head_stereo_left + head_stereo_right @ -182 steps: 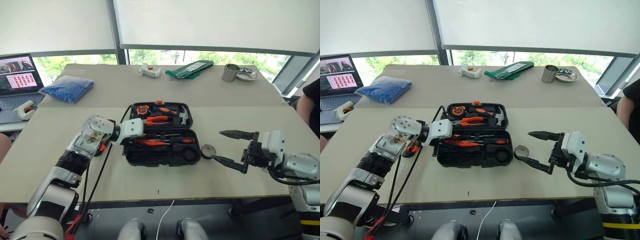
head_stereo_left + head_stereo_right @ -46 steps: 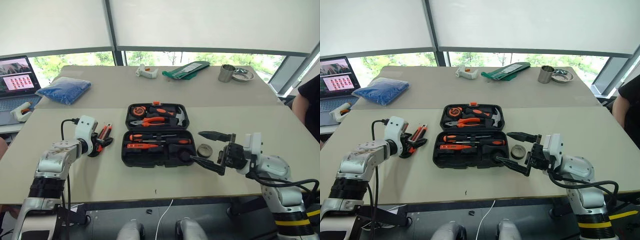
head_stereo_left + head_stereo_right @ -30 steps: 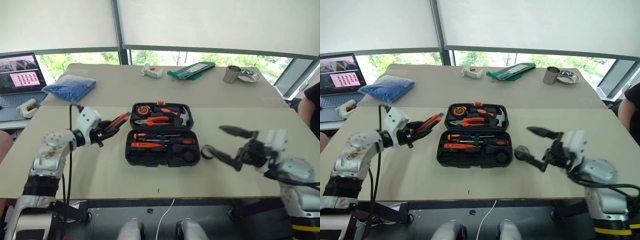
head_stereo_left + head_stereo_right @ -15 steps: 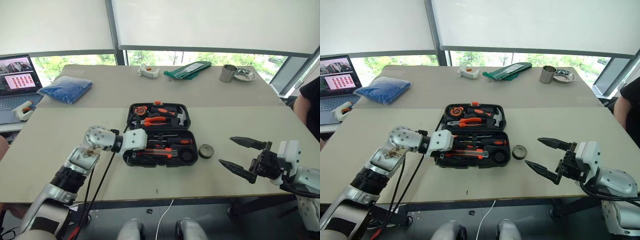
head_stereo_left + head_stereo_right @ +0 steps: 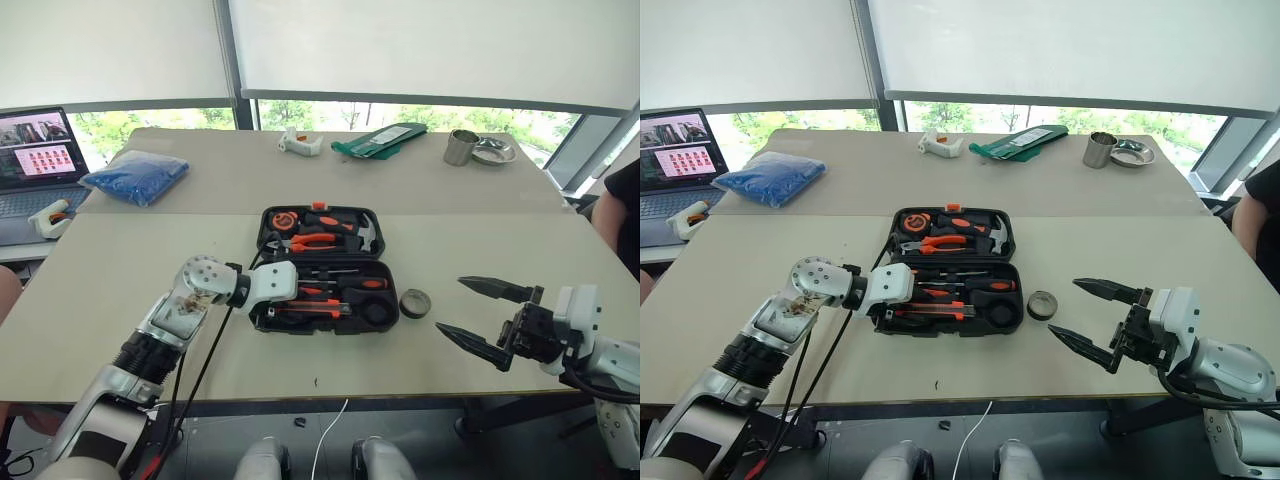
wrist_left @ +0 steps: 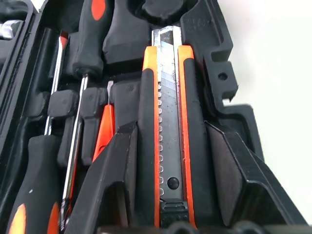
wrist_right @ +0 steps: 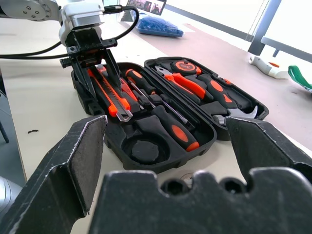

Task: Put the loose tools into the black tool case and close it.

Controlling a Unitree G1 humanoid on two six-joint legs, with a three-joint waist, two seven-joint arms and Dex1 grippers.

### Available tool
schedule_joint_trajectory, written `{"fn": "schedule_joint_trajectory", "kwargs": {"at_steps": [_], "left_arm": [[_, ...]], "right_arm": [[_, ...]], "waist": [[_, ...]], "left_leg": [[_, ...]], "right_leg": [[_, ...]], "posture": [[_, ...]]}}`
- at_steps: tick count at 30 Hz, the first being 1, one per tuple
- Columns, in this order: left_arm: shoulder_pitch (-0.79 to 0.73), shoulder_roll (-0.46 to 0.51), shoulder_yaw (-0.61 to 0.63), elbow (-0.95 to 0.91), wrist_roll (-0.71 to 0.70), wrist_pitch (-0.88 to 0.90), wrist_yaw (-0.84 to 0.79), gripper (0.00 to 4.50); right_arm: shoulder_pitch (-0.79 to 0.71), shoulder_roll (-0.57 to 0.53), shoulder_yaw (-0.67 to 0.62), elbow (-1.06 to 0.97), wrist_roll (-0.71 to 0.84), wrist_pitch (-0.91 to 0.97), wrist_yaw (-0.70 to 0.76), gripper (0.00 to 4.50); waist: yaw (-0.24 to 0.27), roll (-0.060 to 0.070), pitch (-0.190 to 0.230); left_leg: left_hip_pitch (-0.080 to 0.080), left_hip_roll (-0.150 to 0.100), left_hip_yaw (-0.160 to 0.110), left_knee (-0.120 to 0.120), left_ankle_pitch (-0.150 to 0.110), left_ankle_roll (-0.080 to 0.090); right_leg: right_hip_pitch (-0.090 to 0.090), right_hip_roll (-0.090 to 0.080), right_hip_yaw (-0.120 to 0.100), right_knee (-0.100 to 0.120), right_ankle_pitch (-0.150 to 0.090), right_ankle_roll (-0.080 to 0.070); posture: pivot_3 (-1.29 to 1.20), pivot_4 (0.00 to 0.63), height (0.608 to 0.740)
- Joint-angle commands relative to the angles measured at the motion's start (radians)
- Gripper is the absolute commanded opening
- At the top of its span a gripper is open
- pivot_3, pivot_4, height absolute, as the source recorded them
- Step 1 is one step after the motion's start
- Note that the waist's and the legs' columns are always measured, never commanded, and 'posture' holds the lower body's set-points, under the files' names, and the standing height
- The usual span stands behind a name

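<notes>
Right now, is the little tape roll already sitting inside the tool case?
No, the tape roll lies on the table just beside the open tool case, whose round slot is empty.

My black fingers (image 6: 122, 175) are framing an orange-and-black utility knife (image 6: 167, 136) with a silver notched blade, inside the black moulded plastic case (image 5: 380, 318).

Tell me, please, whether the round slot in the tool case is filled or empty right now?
Empty. The round slot in the black tool case holds nothing, and the tape roll lies on the table beside the case.
</notes>
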Motion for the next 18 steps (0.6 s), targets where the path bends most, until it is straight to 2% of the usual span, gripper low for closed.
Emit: {"fn": "schedule_joint_trajectory", "kwargs": {"at_steps": [1,9,11,12,17,18], "left_arm": [[-0.018,-0.012,0.003,-0.032,0.001,0.009,0.009,1.61],[0.001,-0.013,-0.009,-0.07,-0.015,0.085,-0.014,1.61],[0.009,-0.021,0.003,-0.083,-0.027,0.087,-0.006,2.62],[0.011,-0.03,0.013,-0.083,-0.035,0.071,0.003,2.77],[0.011,-0.07,0.086,-0.047,-0.109,-0.004,0.008,4.46],[0.009,-0.074,0.102,-0.036,-0.128,-0.017,0.002,4.46]], "right_arm": [[-0.012,-0.006,-0.008,-0.025,0.003,0.002,0.001,4.5],[-0.014,-0.007,0.003,-0.022,-0.001,0.0,0.002,4.5],[-0.015,-0.007,0.006,-0.02,-0.002,0.0,0.001,4.5],[-0.015,-0.007,0.007,-0.019,-0.002,0.0,0.0,4.5],[-0.017,-0.005,0.013,-0.017,-0.004,0.0,-0.002,4.5],[-0.017,-0.005,0.013,-0.016,-0.005,0.0,-0.002,4.5]], "waist": [[0.0,0.0,0.0],[0.0,0.0,0.0],[0.0,0.0,0.0],[0.0,0.0,0.0],[0.002,0.0,0.0],[0.001,0.0,0.0]], "left_leg": [[0.0,0.0,0.0,0.0,0.0,0.0],[0.0,0.0,0.0,0.0,0.0,0.0],[0.0,0.0,0.0,0.0,0.0,0.0],[0.0,0.0,0.0,0.0,0.0,0.0],[0.0,0.0,0.0,0.0,0.0,0.0],[0.0,-0.001,0.0,0.0,0.0,0.001]], "right_leg": [[0.0,0.0,0.0,0.0,0.0,0.0],[0.0,0.0,0.0,0.0,0.0,0.0],[0.0,0.0,0.0,0.0,0.0,0.0],[0.0,0.0,0.0,0.0,0.0,0.0],[0.001,0.0,0.0,0.0,0.001,-0.001],[0.001,0.0,0.0,0.0,0.001,-0.001]], "posture": [[0.0,0.15,0.74],[0.0,0.15,0.74],[0.0,0.15,0.74],[0.0,0.15,0.74],[0.0,0.15,0.74],[0.0,0.15,0.74]]}}
